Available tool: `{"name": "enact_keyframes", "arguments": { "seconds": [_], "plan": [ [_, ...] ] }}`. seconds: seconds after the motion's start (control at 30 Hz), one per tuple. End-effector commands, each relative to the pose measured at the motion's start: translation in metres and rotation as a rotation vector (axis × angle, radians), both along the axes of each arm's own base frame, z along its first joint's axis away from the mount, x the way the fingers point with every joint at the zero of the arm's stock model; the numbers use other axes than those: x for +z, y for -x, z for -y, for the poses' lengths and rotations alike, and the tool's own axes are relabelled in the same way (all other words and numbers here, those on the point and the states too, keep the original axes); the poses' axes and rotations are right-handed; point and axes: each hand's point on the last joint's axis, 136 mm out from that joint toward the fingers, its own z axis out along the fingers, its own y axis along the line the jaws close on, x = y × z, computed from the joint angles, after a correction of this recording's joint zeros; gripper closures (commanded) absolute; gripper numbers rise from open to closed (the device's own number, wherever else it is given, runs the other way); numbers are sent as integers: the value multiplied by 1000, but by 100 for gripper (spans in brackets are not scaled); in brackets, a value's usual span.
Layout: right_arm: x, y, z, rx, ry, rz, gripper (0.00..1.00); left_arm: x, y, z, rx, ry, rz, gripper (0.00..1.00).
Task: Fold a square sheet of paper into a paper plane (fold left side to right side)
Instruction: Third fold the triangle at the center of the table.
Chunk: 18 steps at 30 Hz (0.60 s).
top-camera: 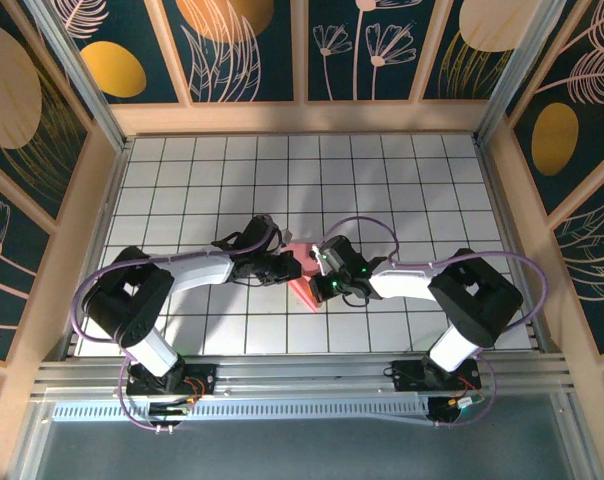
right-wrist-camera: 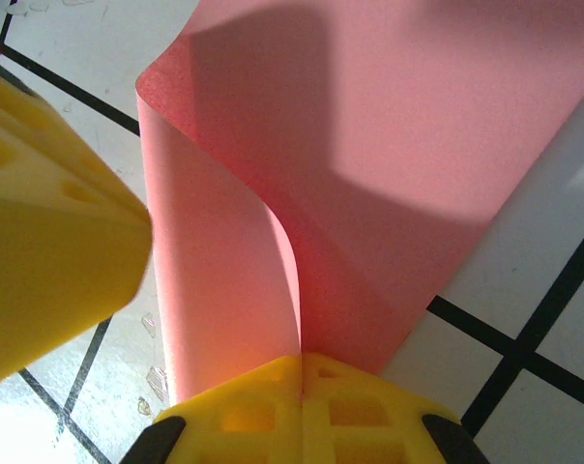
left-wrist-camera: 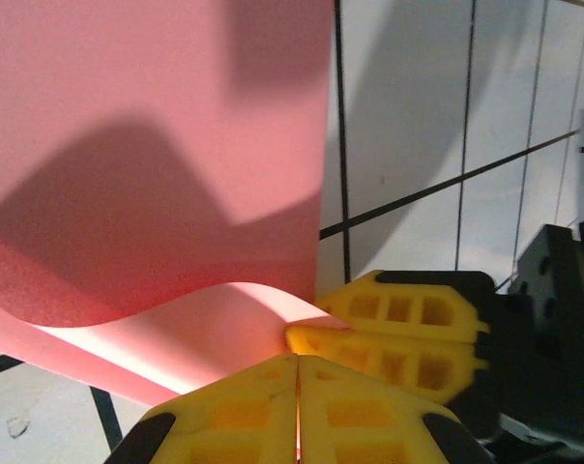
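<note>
Square sheet of paper (top-camera: 307, 288), at desk (top-camera: 402, 180) centre, is arched mid-fold, with left tool (left-wrist-camera: 297, 365) at 9 o'clock shut but empty and right tool (right-wrist-camera: 302, 372) at 3 o'clock clamped shut on it; next, align edges and press crease.

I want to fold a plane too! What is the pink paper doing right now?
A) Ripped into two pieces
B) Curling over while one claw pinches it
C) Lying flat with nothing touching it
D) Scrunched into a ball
B: the pink paper bends over in a smooth curl, in one piece. The left claw is shut but empty, and the right claw is closed on the paper.
</note>
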Motion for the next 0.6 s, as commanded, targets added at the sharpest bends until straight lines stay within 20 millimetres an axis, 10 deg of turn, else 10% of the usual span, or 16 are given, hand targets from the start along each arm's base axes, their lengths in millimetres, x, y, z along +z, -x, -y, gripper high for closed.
{"name": "enact_keyframes", "arguments": {
  "seconds": [0.0,0.57],
  "plan": [
    [-31,20,22,10,131,-93,100,1,-5,7,5,6,0,92],
    [-32,20,22,12,137,-97,100,-25,4,-6,5,-73,-28,92]
  ]
}}
